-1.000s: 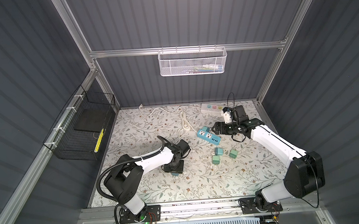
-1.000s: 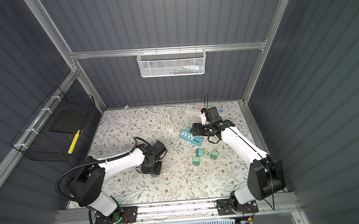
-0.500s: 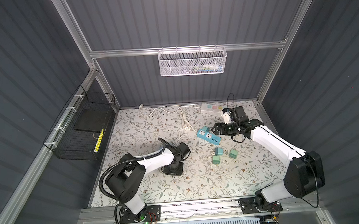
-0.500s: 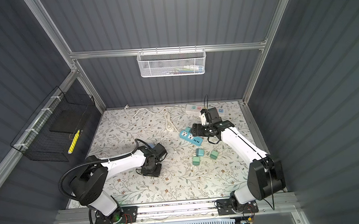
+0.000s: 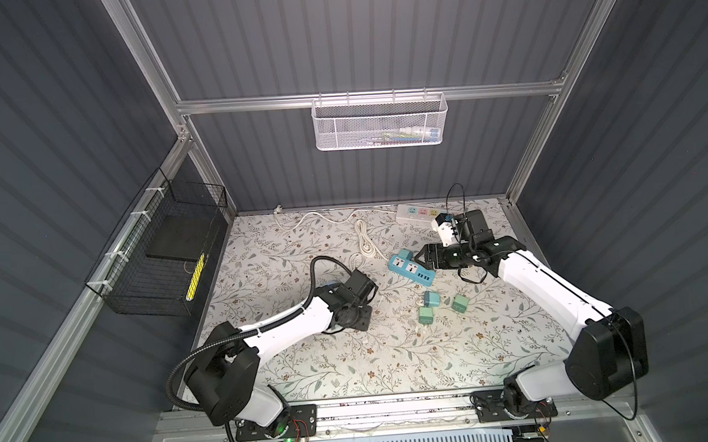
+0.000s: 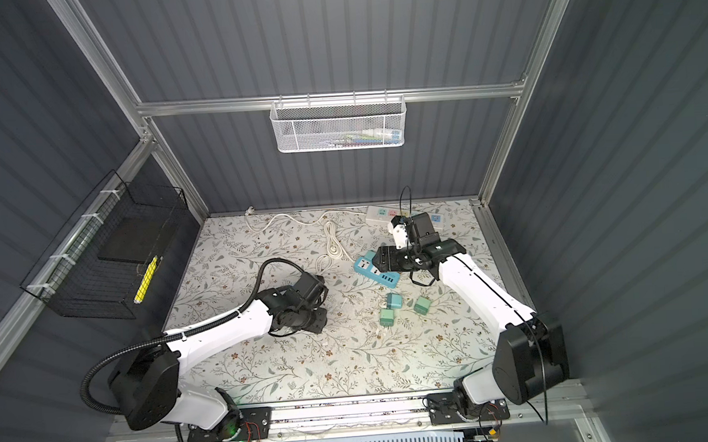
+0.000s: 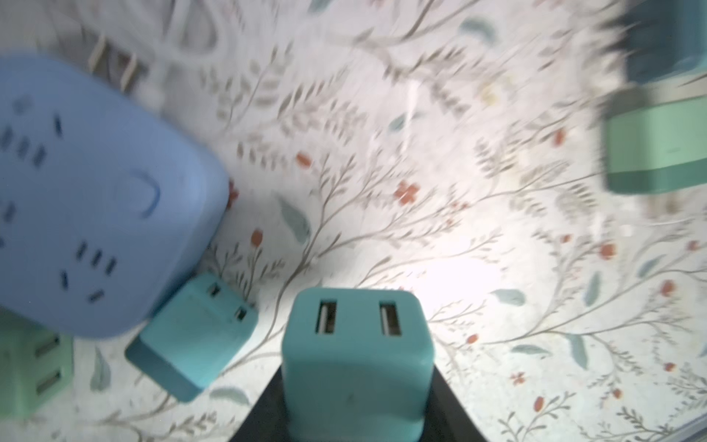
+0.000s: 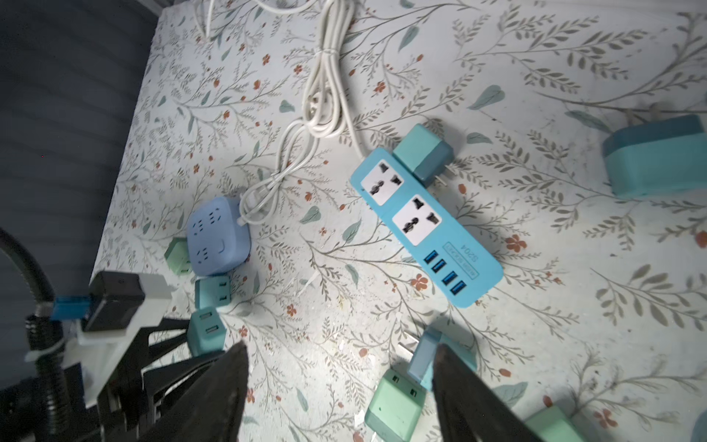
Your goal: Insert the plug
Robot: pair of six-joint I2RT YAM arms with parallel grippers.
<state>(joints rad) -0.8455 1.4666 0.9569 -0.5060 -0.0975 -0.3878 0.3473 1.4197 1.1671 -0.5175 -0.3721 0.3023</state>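
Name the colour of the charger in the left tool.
Teal cube-shaped plastic charger, clearest in left wrist view.

The teal plug and blue power strip look like smooth, matt plastic. The floral tabletop is slightly glossy. The mesh basket at twelve o'clock is white-coated metal.
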